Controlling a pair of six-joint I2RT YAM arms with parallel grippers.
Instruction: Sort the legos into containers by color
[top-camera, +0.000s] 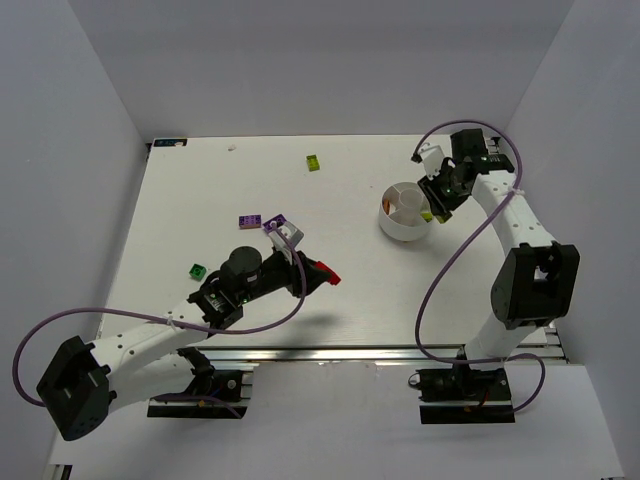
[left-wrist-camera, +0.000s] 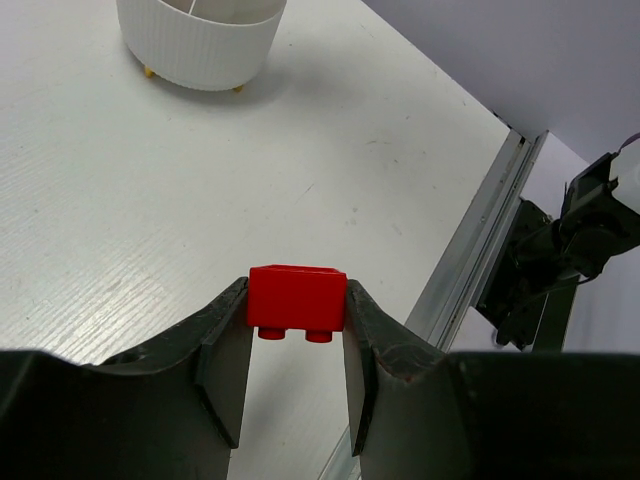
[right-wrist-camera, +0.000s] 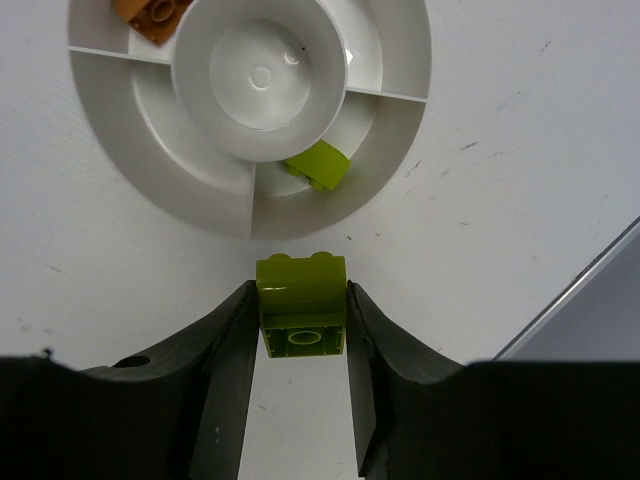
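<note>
Between the fingertips of the right gripper (right-wrist-camera: 300, 300): a yellow-green lego (right-wrist-camera: 300, 312), clamped by its side faces, studs pointing ahead toward the bowl (right-wrist-camera: 400, 150). Hangs over bare table (right-wrist-camera: 520, 200), just short of the rim. Directly ahead of the tips, inside the nearest wedge: a matching yellow-green brick (right-wrist-camera: 318, 165). Farther ahead and off to the left, in another wedge: an orange brick (right-wrist-camera: 150, 12).

Main risk, by judgement: letting go from this spot, with a landing on the table outside the rim instead of in the wedge. Needs a short advance first. Even then, could clip a divider wall and hop into the next wedge or the central cup (right-wrist-camera: 262, 75), mixing colours.

At the left gripper (left-wrist-camera: 297, 300), same state: closed on a red lego (left-wrist-camera: 297, 290), studs down, pinched only at the very tips. Bowl far ahead of those tips and to their left, well apart. Faces a long carry; with so shallow a pinch, could twist or slip out on the way. Could also crowd the right arm, parked right at the bowl.

Pose: right arm arched high from its base, wrist folded back so as to look straight down past the rim. Left arm stretched long and well above the table, wrist nearly level, gripper pointing forward. Behind and beside that wrist, loose on the table: purple legos (top-camera: 250, 220) and a green lego (top-camera: 198, 271).
</note>
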